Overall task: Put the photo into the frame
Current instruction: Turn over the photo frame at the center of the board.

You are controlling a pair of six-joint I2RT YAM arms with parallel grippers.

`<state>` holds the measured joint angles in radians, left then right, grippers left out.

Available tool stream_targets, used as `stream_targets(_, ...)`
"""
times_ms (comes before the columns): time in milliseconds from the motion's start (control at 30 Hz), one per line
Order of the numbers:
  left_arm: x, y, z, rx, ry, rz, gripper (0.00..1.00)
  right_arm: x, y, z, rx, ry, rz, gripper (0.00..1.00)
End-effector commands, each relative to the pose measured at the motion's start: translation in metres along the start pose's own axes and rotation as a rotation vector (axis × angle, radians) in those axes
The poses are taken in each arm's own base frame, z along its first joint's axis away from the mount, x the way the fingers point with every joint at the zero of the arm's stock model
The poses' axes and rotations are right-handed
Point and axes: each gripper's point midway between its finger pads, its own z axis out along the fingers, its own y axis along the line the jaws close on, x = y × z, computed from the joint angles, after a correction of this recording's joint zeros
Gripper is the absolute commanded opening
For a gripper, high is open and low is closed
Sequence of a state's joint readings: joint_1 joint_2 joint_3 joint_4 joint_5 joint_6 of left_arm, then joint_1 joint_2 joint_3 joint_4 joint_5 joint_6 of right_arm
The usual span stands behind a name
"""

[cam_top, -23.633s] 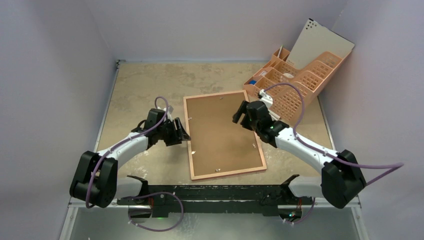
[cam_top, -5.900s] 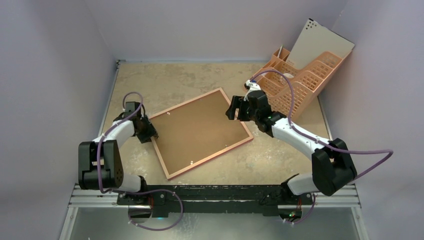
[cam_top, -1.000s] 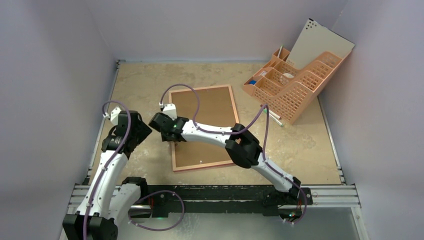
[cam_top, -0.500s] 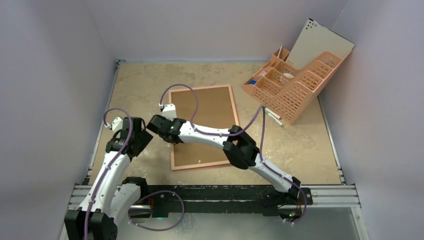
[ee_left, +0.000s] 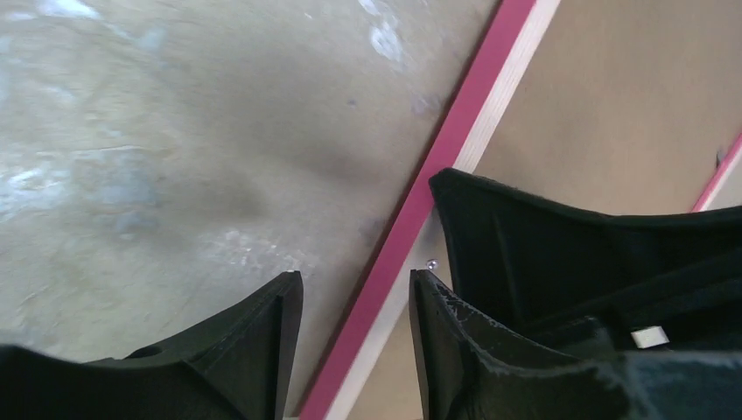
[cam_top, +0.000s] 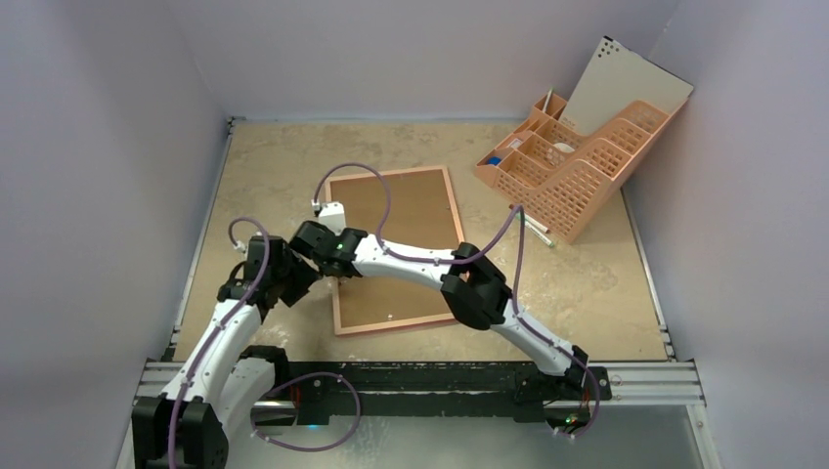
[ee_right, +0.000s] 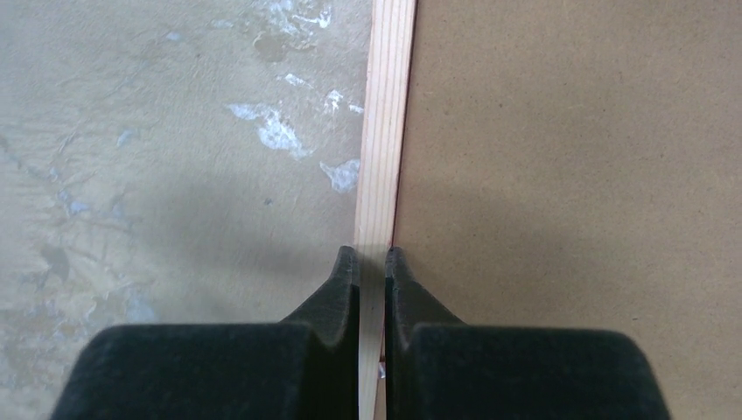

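frame (cam_top: 391,173): flat on table (cam_top: 283,156), centre, backing board (cam_top: 411,210) inside it
desk organiser (cam_top: 572,176): far right, well apart from frame, 1 panel (cam_top: 626,83) leaning behind it
left gripper (ee_left: 355,275), right gripper (ee_right: 371,250): side by side at frame's left rail

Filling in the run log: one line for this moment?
right gripper: shut on the frame rail | left gripper: open, straddling its pink edge | frame: reverse up, backing board in | the photo: unseen
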<state>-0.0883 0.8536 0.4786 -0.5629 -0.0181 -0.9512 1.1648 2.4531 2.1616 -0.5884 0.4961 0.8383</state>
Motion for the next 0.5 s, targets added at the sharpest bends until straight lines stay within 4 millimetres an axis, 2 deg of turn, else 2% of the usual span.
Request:
stream_targets(0,0.021,-0.051,-0.008,0.321,0.114,0.121,0.51,-0.074,0.035,-0.081,-0.19,-0.138,0.117,0.0)
stream_targets(167,0.026,-0.049,-0.013,0.325,0.133,0.167,0.53,-0.084,0.036,-0.098,-0.226,-0.157,0.136,0.0)
stream_targets(467,0.046,-0.073,-0.031,0.536,0.217,0.173,0.53,-0.089,0.038,-0.107,-0.252,-0.162,0.159,0.0)
